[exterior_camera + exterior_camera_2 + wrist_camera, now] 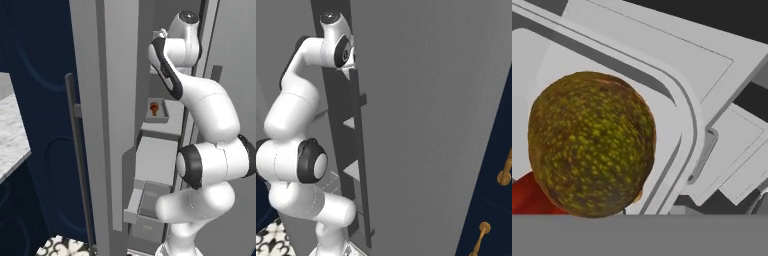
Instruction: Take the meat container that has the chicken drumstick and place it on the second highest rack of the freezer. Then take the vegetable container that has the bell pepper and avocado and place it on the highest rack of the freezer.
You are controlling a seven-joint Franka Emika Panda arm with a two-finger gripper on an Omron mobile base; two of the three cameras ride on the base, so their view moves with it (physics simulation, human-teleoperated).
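The avocado (591,145) sits right under the claw, in a white tray (682,115), with the pepper (532,196) peeking out at its 7 o'clock, mostly hidden. The claw's tips are cut off; whether it grips, I cannot tell. A drumstick (154,108) lies on a lower freezer (107,100) shelf.

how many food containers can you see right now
2: the meat container on a freezer shelf, the vegetable container close under the hand camera with the avocado. Others may be hidden.
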